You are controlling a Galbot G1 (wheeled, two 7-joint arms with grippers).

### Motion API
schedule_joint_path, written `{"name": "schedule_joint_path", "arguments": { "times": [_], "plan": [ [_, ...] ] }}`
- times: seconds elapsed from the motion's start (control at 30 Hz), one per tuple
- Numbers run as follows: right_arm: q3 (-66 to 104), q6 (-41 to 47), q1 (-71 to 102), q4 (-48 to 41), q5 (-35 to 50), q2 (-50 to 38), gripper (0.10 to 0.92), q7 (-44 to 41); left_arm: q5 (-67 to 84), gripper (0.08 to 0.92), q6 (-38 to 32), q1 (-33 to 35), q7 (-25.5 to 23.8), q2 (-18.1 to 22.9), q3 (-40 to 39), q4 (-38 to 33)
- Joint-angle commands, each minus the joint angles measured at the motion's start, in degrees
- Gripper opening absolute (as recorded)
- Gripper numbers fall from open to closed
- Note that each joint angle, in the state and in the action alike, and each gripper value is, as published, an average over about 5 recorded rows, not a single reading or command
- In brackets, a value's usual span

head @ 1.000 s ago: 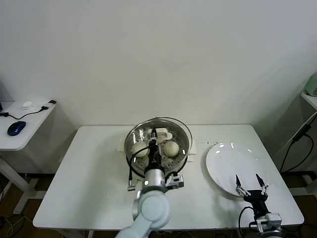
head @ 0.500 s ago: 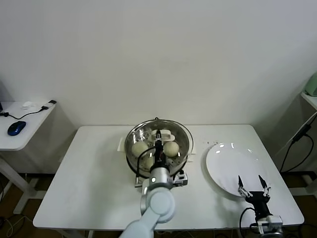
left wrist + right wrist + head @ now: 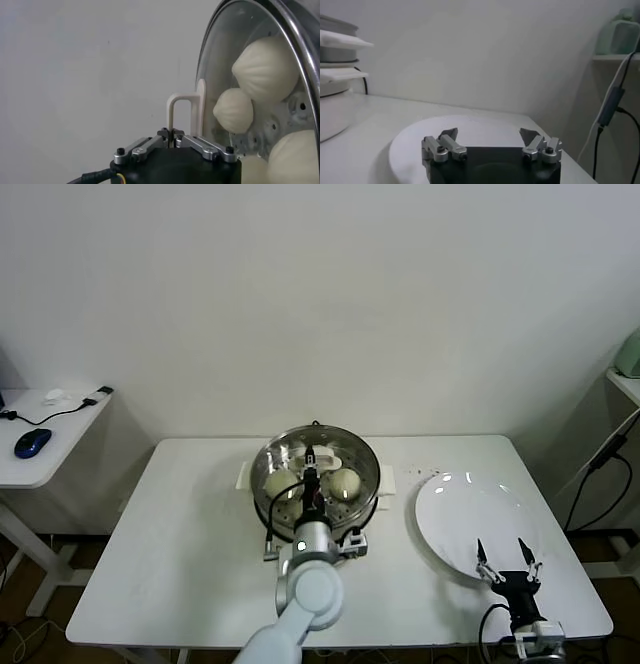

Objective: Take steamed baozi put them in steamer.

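The steamer (image 3: 372, 476), a shiny steel pot on a cream-white base, stands at the table's middle back. Cream-white steamed baozi (image 3: 281, 482) lie on its perforated tray; several show through the glass in the left wrist view (image 3: 266, 68). The round glass lid (image 3: 345, 442) sits over the pot. My left gripper (image 3: 311, 456) is shut on the lid's white handle (image 3: 182, 116), right above the pot's centre. My right gripper (image 3: 506, 552) is open and empty at the near edge of the white plate (image 3: 470, 519).
The plate also shows in the right wrist view (image 3: 470, 130), with the steamer's base handle (image 3: 340, 42) off to one side. A side desk (image 3: 45, 434) with a blue mouse stands at the far left. A cable hangs at the right.
The left gripper with the lid has shifted slightly left and settled lower over the pot. The right arm has barely moved.
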State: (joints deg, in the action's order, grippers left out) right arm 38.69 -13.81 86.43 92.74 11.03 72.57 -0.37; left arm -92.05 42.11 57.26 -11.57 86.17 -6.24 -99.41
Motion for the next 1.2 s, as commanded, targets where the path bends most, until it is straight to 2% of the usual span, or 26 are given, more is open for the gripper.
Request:
{"name": "schedule_joint_path", "arguments": {
  "times": [0.03, 0.13, 0.37, 0.5, 0.57, 0.7, 0.83, 0.93, 1.03, 1.13, 1.2],
  "plan": [
    [-0.05, -0.72, 0.00, -0.06, -1.19, 0.23, 0.823, -0.23, 0.82, 0.135, -0.59, 0.74, 0.04, -0.18, -0.10, -0.65],
    [0.04, -0.06, -0.04, 0.36, -0.94, 0.11, 0.823, -0.23, 2.70, 0.182, -0.88, 0.86, -0.02, -0.64, -0.82, -2.48],
    [-0.14, 3.46, 0.12, 2.39, 2.05, -0.79, 0.823, 0.24, 12.62, 0.380, -2.37, 2.73, 2.44, -2.68, -3.20, -9.72],
    [-0.52, 3.41, 0.71, 3.26, 3.19, -1.44, 0.823, 0.56, 19.48, 0.501, -5.35, 5.61, 4.81, -4.44, -2.77, -14.91],
    [-0.40, 3.12, 0.86, 3.67, 3.12, -1.64, 0.823, 0.13, 24.45, 0.553, -9.47, 7.29, 7.08, -5.23, -0.78, -17.38],
    [-0.33, 2.37, 1.09, 4.52, 4.65, -1.67, 0.823, -1.19, 39.61, 0.674, -20.71, 10.87, 14.59, -6.17, 7.38, -21.60],
    [-0.47, 0.95, 1.03, 4.63, 5.46, -1.37, 0.823, -2.45, 65.65, 0.778, -29.26, 14.32, 21.29, -6.85, 19.45, -25.96],
    [-0.56, 0.35, 0.70, 4.52, 5.52, -1.07, 0.823, -2.63, 83.94, 0.816, -33.45, 16.78, 22.32, -7.13, 30.59, -26.75],
    [-0.69, 0.17, 0.25, 4.37, 5.40, -0.82, 0.823, -2.58, 98.51, 0.822, -34.40, 19.61, 22.20, -8.58, 39.89, -23.78],
    [-1.03, 0.11, -0.21, 3.98, 5.16, -0.74, 0.823, -2.57, 107.92, 0.823, -35.45, 22.76, 21.99, -11.85, 44.42, -18.17],
    [-1.29, 0.07, -0.56, 3.56, 4.96, -0.71, 0.823, -2.59, 110.76, 0.823, -37.79, 24.51, 21.79, -14.01, 44.70, -14.18]
  ]
}}
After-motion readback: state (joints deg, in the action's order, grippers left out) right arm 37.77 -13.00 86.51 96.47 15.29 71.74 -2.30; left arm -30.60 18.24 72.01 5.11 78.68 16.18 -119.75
